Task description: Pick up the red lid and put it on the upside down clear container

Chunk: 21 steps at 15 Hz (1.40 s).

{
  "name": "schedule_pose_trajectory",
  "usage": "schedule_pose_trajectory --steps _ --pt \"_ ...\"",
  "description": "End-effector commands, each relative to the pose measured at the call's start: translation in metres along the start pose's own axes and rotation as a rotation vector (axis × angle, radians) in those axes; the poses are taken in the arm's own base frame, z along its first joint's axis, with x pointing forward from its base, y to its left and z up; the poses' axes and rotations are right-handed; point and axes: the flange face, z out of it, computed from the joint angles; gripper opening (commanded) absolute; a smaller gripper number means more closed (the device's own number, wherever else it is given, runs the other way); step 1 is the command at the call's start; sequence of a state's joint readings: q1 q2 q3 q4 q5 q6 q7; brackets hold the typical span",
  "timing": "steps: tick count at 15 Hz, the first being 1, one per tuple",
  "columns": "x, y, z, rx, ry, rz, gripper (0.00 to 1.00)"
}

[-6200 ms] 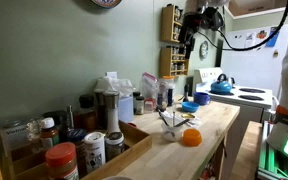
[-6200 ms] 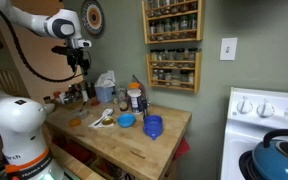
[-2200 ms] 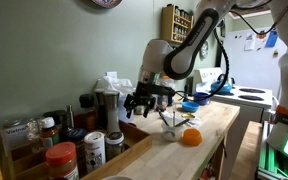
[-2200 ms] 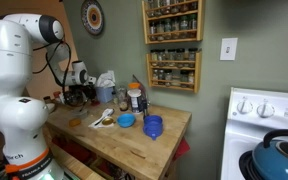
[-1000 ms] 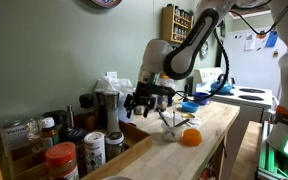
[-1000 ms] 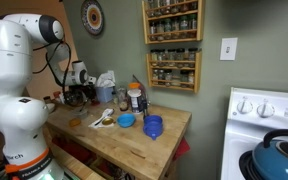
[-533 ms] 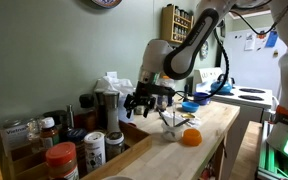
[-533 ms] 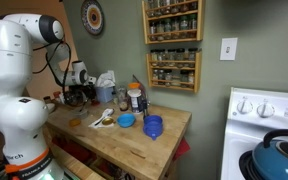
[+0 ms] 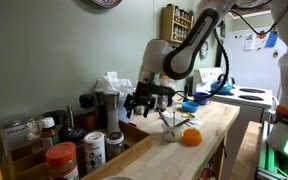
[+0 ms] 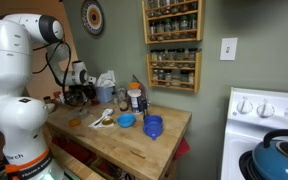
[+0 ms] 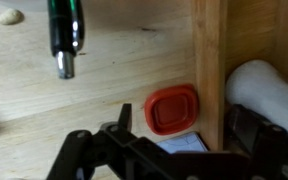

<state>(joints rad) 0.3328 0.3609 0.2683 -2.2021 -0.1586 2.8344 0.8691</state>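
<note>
The red lid (image 11: pixel 172 110) lies flat on the wooden counter in the wrist view, tight against the wooden tray's wall (image 11: pixel 209 55). My gripper (image 11: pixel 182 135) hangs just above it, its black fingers spread to either side, open and empty. In both exterior views the gripper (image 9: pixel 142 103) (image 10: pixel 76 97) is low over the counter beside the tray. The lid itself does not show in either exterior view. A tall see-through container (image 10: pixel 121 97) seems to stand at the back of the counter, but it is too small to make out well.
A green-and-black handled tool (image 11: pixel 64 30) lies on the counter near the lid. A white jar (image 11: pixel 264 90) sits inside the tray. The counter also holds a round orange thing (image 9: pixel 190 138), a grey-lidded jug (image 9: pixel 107 105), a big jar with an orange-red cap (image 9: pixel 61 160), a blue bowl (image 10: pixel 126 121) and a blue cup (image 10: pixel 152 126).
The arm has come down from high near the spice rack to the counter beside the tray. It has moved only slowly for the last two seconds.
</note>
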Motion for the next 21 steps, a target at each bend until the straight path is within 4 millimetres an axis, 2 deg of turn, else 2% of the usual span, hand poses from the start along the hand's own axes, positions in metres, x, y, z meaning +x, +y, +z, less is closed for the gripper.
schedule_pose_trajectory --steps 1,5,8,10,11,12,14,16,17,18,19,20,21 --pt "0.004 0.004 0.0 -0.041 0.028 -0.016 1.0" --pt "0.012 0.005 0.004 -0.116 0.09 -0.097 1.0" --pt "0.012 -0.004 0.009 -0.137 0.099 -0.14 1.0" --pt "0.01 -0.009 0.014 -0.155 0.094 -0.16 0.89" --pt "0.01 -0.01 0.018 -0.164 0.084 -0.162 0.75" --pt "0.009 -0.01 0.024 -0.173 0.074 -0.162 0.79" --pt "0.009 -0.009 0.036 -0.183 0.049 -0.153 0.66" --pt "0.008 -0.008 0.048 -0.185 0.034 -0.145 0.69" --pt "0.009 -0.008 0.052 -0.189 0.031 -0.141 0.61" --pt "0.01 -0.008 0.057 -0.188 0.027 -0.14 0.6" --pt "0.011 -0.007 0.061 -0.187 0.029 -0.135 0.53" --pt "0.013 -0.009 0.062 -0.184 0.037 -0.131 0.56" --pt "0.015 -0.011 0.062 -0.178 0.045 -0.13 0.44"
